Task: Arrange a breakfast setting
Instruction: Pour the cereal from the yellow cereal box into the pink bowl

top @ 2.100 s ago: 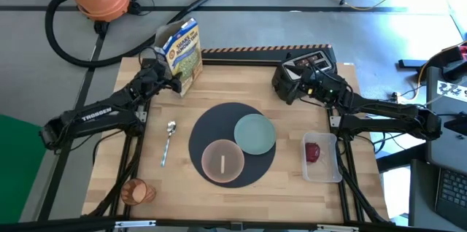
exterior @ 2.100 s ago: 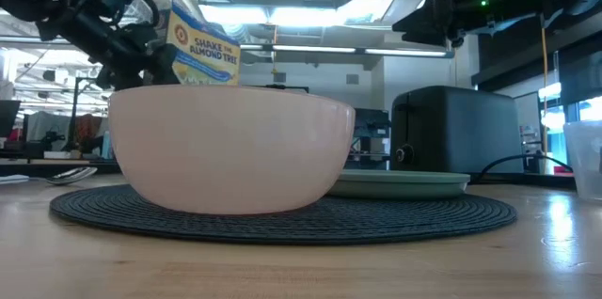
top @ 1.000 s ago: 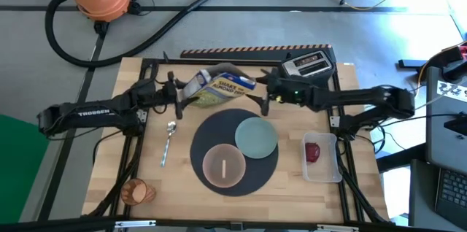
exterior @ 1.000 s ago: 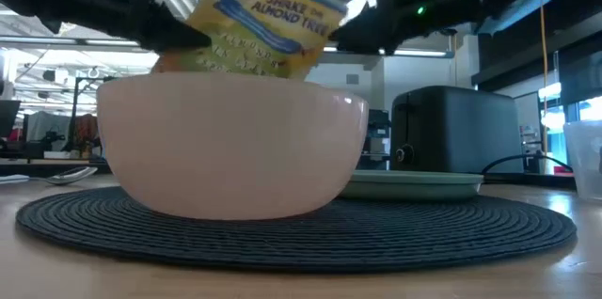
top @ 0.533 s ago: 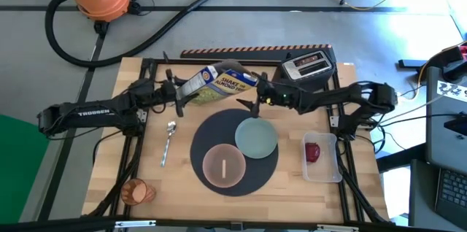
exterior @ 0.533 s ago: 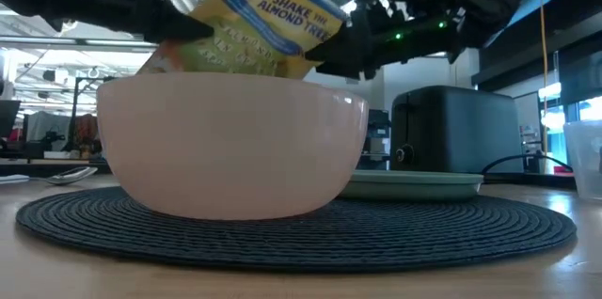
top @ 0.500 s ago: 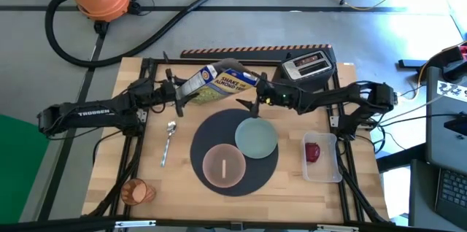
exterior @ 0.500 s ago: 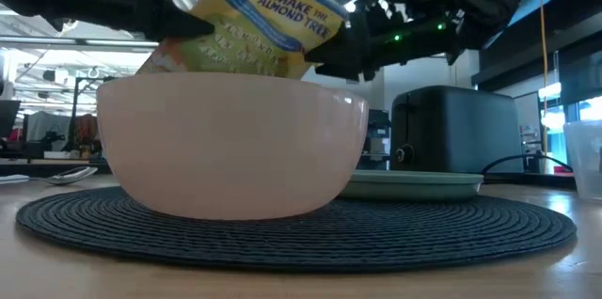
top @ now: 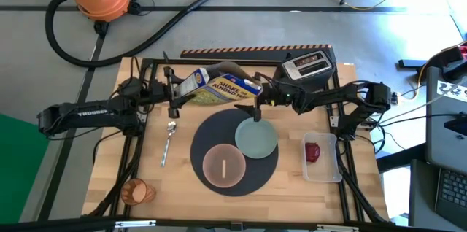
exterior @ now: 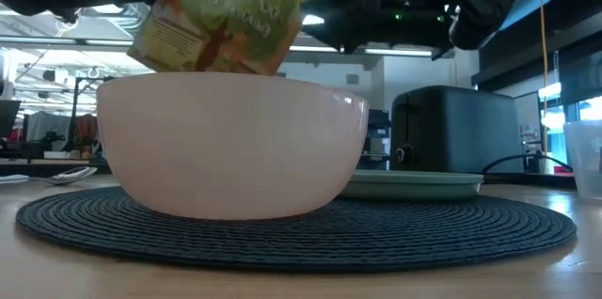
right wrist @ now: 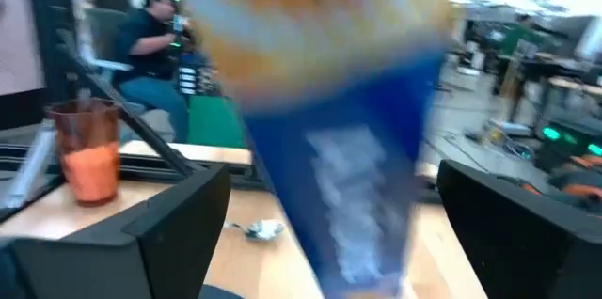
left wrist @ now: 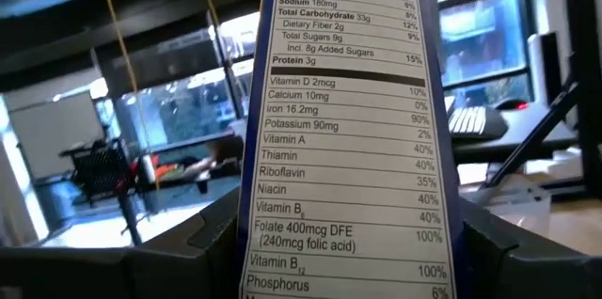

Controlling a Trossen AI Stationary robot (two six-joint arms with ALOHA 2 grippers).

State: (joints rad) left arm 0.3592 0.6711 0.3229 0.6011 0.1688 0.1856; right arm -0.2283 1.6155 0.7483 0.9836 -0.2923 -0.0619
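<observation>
Cereal box (top: 219,87) hangs tipped above the table's far side, width running arm to arm. Our left gripper (top: 174,93) clamps its nutrition-label side; right gripper (top: 257,98) brackets the opposite narrow side, fingers spread. Pink bowl (top: 222,163) sits nearer, on the mat (top: 201,141).

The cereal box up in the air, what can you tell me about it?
The cereal box is cardboard, blue and yellow, with "Shake the Almond Tree" on its front and a nutrition label down one narrow side. It is off the table and tilted but still roughly upright, above the table's far part, just beyond the mat. The left gripper clamps one narrow side. The right gripper is at the other narrow side with fingers spread wide; whether it touches is unclear.
</observation>
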